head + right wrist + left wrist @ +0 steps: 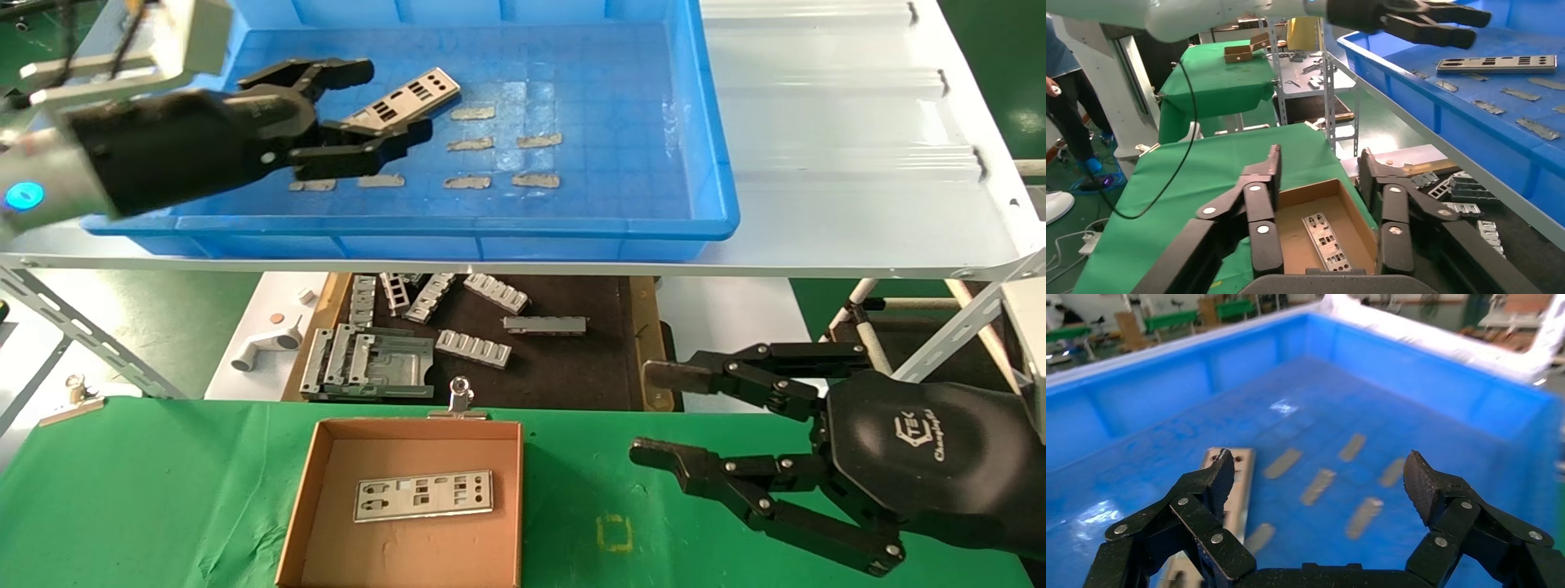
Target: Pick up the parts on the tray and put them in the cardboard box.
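Observation:
A silver punched plate (404,99) lies on the floor of the blue tray (711,163); it also shows in the left wrist view (1237,490) and the right wrist view (1497,63). My left gripper (398,101) hovers open and empty over the plate's near end; in its own view (1318,471) the plate lies under one finger. A second plate (423,495) lies flat in the brown cardboard box (315,482), also seen in the right wrist view (1324,241). My right gripper (650,412) is open and empty, parked to the right of the box.
Several beige tape scraps (470,144) lie on the tray floor. Ribbed grey brackets (474,346) and a metal assembly (368,363) sit on the black mat below the shelf. A metal clip (460,400) stands at the box's far wall. Green cloth (147,490) covers the table.

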Robot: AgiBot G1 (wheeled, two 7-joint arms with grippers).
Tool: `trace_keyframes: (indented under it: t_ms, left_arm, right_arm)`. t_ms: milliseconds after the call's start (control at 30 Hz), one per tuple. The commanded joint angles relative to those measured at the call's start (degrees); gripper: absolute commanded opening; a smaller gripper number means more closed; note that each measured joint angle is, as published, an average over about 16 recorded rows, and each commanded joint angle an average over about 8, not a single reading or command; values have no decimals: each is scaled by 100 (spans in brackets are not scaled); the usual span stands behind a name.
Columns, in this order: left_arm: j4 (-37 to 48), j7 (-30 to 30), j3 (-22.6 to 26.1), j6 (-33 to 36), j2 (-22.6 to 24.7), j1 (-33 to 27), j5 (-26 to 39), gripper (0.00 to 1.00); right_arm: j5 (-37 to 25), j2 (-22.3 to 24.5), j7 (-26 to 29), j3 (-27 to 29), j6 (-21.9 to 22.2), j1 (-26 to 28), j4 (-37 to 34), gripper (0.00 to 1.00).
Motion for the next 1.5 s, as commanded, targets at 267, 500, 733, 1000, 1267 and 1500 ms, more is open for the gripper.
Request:
trace_keyframes:
  t_ms: [267, 500, 733, 1000, 1267, 1500]
  left_arm:
    - [1741, 412, 344, -158, 634, -1057, 603, 100]
    - [2555, 684, 410, -650, 952, -1431, 763, 100]
    - [2957, 856, 461, -964, 1136, -1562, 862, 100]
    - [3140, 992, 476, -844, 1169, -1637, 883, 96]
    - [3279, 1071, 475, -826, 1204, -1686, 883, 13]
    - [3351, 1139, 471, -819, 1232, -1696, 877, 0]
  right_arm:
    - [0, 0, 0, 0, 0, 0, 0, 0]
    - [0, 0, 0, 0, 0, 0, 0, 0]
    - [0, 0, 0, 0, 0, 0, 0, 0]
    - [0, 0, 0, 0, 0, 0, 0, 0]
    - [0, 0, 0, 0, 0, 0, 0, 0]
    - [0, 0, 0, 0, 0, 0, 0, 0]
